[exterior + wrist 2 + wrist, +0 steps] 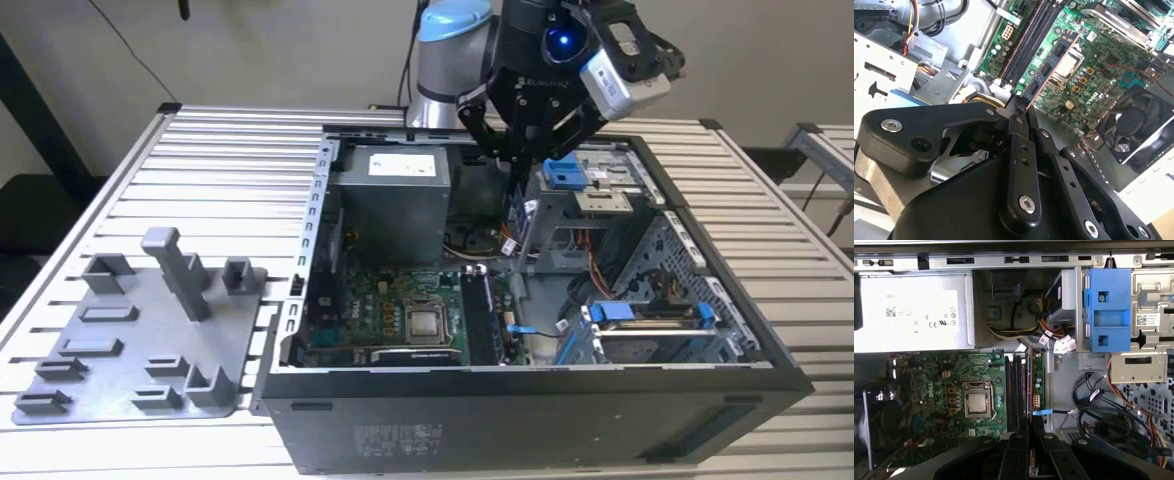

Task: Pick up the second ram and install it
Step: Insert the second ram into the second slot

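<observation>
The arm (430, 85) is a silver-grey tube with a pale blue cap (454, 18) on its joint. Its wrist (531, 55) is glossy black, with a round glowing blue light (562, 41) and pale lettering on the housing. A light grey camera box (625, 72) with a dark face sits on one side. The pincer (515, 150) is matt black. It has broad rounded outer links (909, 137) and slim flat fingers (1021, 165), joined by round pins and silver socket-head screws (1027, 204). A bare metal block (866, 172) shows behind one link.
</observation>
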`<state>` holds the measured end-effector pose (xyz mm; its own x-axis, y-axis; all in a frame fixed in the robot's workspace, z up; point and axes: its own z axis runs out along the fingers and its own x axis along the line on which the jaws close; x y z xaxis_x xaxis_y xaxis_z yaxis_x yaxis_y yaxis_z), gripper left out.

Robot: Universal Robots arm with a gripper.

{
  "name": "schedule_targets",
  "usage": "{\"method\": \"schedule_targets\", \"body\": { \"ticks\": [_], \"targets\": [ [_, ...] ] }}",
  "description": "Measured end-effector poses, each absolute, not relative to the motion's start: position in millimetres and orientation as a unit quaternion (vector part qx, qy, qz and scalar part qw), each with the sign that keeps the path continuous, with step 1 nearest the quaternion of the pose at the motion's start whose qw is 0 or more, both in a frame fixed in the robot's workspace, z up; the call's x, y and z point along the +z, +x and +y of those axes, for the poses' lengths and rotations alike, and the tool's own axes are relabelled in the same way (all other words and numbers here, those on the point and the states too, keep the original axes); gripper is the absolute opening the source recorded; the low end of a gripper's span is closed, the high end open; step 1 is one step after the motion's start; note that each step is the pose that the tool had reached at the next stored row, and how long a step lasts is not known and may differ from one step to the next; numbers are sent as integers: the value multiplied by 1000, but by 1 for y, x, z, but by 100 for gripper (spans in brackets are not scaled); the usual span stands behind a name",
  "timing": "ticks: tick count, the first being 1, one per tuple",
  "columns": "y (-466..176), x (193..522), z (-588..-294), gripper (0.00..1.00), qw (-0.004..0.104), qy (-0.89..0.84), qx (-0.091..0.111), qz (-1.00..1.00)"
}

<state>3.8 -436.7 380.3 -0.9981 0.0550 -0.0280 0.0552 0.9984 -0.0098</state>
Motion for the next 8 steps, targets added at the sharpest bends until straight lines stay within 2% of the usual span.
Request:
{"method": "schedule_targets", "body": {
  "ticks": [8],
  "targets": [
    [4, 374, -437, 14, 14, 28, -5, 1000]
  ]
}}
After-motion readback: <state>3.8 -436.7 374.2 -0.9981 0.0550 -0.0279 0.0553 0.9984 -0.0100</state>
